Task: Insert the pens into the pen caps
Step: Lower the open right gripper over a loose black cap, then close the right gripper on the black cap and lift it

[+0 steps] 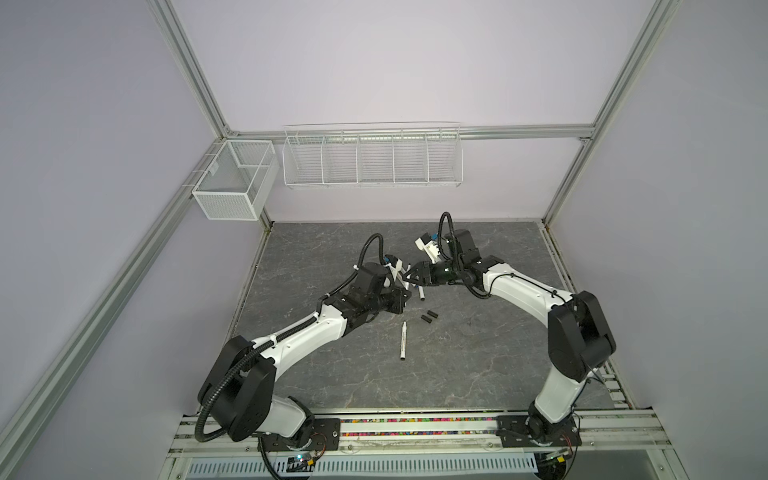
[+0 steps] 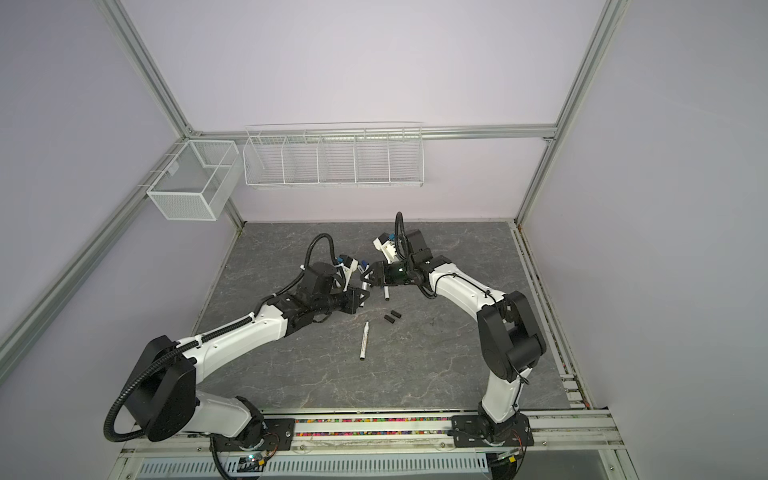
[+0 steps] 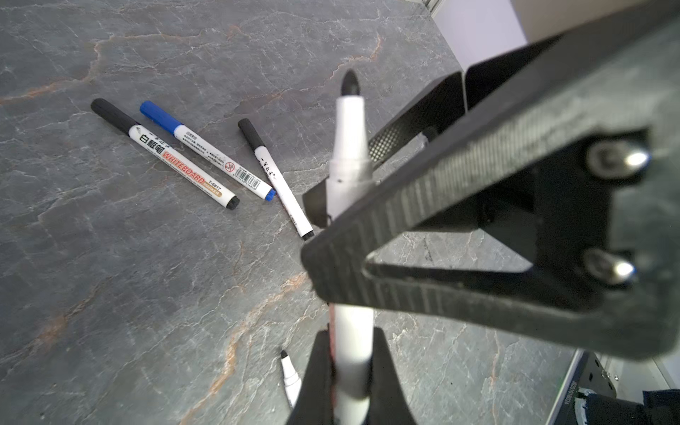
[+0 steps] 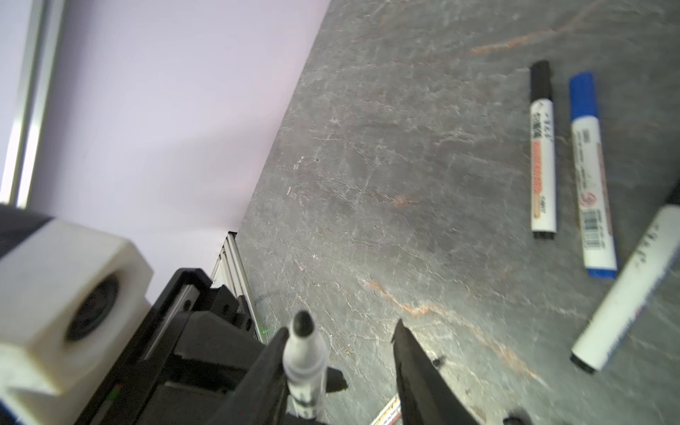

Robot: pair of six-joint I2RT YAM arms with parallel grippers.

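L gripper (image 3: 349,346) clamps slim white uncapped marker pen (image 3: 350,125).
R gripper (image 4: 341,329) jaws apart round its tip, no grip; two stubby black plastic caps (image 1: 432,313) loose.

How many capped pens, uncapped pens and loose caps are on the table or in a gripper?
Black-capped pens: 2
Blue-capped pen: 1
Uncapped pens: 2
Loose black caps: 2
Total: 7
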